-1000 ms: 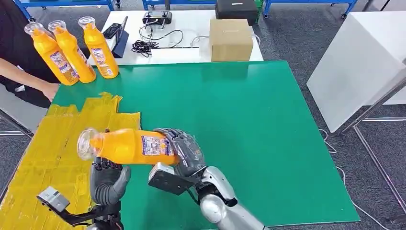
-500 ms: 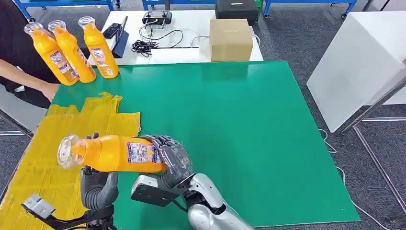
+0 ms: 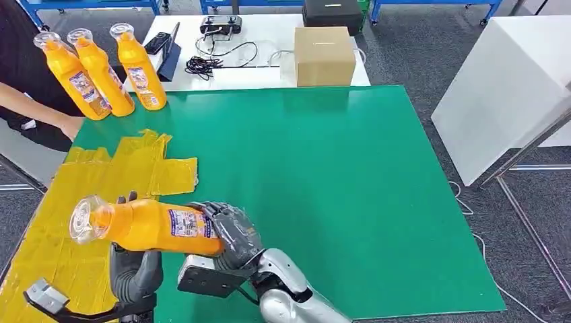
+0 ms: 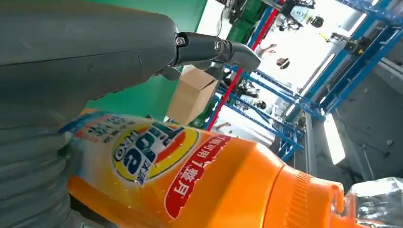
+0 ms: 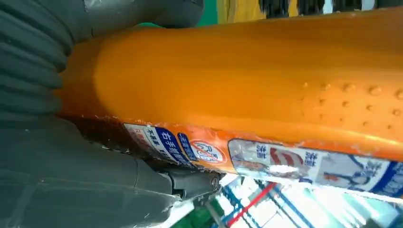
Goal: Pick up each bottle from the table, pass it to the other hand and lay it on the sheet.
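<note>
Head view: orange bottle (image 3: pixel 145 225) held lying sideways in the air over the near-left part of the green tabletop (image 3: pixel 350 195), clear cap end pointing left, above the edge of the yellow sheet (image 3: pixel 87 202). Right hand (image 3: pixel 232 232) wrapped around the bottle's base end, grasping it. Left hand (image 3: pixel 135 266) directly under the bottle's neck end, fingers up behind the bottle; cannot tell here whether gripping or just cupping. Three more orange bottles (image 3: pixel 101 70) standing upright in a row at the far-left corner of the tabletop, beside a person's arm (image 3: pixel 40 111). Behind the green tabletop: white table with cardboard box (image 3: pixel 324 55), black cables (image 3: pixel 202 65), a controller (image 3: pixel 221 25).

Left wrist view: left hand (image 4: pixel 71 61) grey fingers stretched out behind the bottle (image 4: pixel 199 185), label and ribbed orange neck close under them. Fingertips look clear of the bottle surface; contact at the palm side hidden, so grip state cannot be told. Cardboard box (image 4: pixel 192 95) in the background.

Right wrist view: right hand (image 5: pixel 62 156) clamped on the bottle (image 5: pixel 247 80), ribbed cover and thumb pressed against the orange body next to the label.
</note>
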Robot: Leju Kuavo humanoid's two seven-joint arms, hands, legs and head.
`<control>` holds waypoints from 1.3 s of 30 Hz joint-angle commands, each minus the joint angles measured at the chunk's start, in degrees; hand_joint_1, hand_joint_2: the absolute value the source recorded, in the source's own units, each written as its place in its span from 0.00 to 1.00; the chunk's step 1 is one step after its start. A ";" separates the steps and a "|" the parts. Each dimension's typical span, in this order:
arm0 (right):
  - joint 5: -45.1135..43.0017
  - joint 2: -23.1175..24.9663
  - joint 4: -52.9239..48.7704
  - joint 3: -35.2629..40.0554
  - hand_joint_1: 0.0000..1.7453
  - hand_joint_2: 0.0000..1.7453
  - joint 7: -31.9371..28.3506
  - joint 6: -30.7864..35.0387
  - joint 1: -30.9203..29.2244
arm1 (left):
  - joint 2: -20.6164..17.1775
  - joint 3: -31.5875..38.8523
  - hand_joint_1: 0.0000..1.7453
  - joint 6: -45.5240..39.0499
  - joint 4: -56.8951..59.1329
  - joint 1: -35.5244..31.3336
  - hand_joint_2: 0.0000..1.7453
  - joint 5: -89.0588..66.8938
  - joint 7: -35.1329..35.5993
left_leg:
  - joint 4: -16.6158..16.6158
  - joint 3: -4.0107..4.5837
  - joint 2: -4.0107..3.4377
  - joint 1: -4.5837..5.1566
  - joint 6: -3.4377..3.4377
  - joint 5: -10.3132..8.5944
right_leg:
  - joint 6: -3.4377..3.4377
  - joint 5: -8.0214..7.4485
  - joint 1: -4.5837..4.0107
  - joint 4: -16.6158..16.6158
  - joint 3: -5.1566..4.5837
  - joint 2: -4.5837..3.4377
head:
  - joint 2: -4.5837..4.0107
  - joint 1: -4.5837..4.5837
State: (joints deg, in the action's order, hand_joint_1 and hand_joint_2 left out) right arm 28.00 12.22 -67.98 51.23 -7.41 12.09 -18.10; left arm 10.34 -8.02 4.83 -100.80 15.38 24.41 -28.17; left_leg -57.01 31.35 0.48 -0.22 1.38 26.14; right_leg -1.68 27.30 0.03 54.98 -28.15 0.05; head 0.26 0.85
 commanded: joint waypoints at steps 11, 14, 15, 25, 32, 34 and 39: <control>1.01 -0.83 9.46 3.71 1.00 1.00 0.72 -4.52 -2.29 | -3.66 -4.44 0.00 6.46 2.72 -3.32 1.00 -8.25 2.45 | 0.08 -0.08 0.08 -0.04 -0.05 -0.05 | 0.00 -0.02 -0.04 -0.13 0.13 0.13 | 0.00 0.02; 1.83 -0.90 9.32 3.74 1.00 1.00 1.48 -4.63 -2.60 | -5.36 -6.01 0.00 6.53 3.66 -3.90 1.00 -12.65 2.90 | 0.06 -0.06 0.06 0.00 -0.03 -0.04 | -0.01 -0.01 0.01 -0.07 0.07 0.10 | 0.00 0.00; 1.81 -0.92 9.24 3.57 1.00 1.00 1.54 -4.90 -2.59 | -5.63 -6.33 0.00 6.96 3.84 -4.07 1.00 -13.59 2.61 | 0.09 -0.08 0.08 -0.03 -0.05 -0.06 | 0.00 -0.03 -0.03 -0.13 0.12 0.13 | 0.00 0.00; 1.81 -0.94 9.25 3.56 1.00 1.00 1.55 -5.01 -2.51 | -5.59 -6.34 1.00 7.00 3.70 -4.07 1.00 -13.83 2.54 | 0.05 -0.05 0.05 0.01 -0.02 -0.03 | -0.01 0.00 0.01 -0.06 0.06 0.10 | 0.00 0.00; 2.05 -0.95 9.18 3.11 1.00 1.00 1.70 -5.47 -2.34 | -4.25 -5.07 1.00 7.48 3.64 -3.80 1.00 -13.52 1.36 | 0.05 -0.05 0.07 -0.03 -0.04 -0.04 | -0.01 -0.01 -0.02 -0.10 0.10 0.14 | 0.00 0.02; 2.13 -0.90 9.26 3.03 1.00 1.00 1.64 -5.44 -2.27 | -3.95 -4.75 1.00 7.61 3.52 -3.70 1.00 -12.97 1.16 | 0.05 -0.05 0.06 -0.03 -0.04 -0.04 | -0.02 -0.02 -0.03 -0.10 0.09 0.12 | 0.00 0.00; 2.26 -0.86 9.40 3.03 1.00 1.00 1.53 -5.26 -2.22 | -3.38 -4.24 1.00 7.67 3.41 -3.53 1.00 -11.69 0.89 | 0.04 -0.05 0.06 -0.03 -0.03 -0.03 | -0.01 -0.02 -0.03 -0.10 0.10 0.11 | 0.00 0.00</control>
State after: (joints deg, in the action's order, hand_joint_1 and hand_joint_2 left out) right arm 29.84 12.15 -62.49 51.82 -6.27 7.93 -19.11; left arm 5.90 -10.05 10.75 -99.51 14.29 11.45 -26.82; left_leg -57.01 31.35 0.45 -0.22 1.38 26.14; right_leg -1.68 27.30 0.03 54.98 -28.17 0.05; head 0.26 0.85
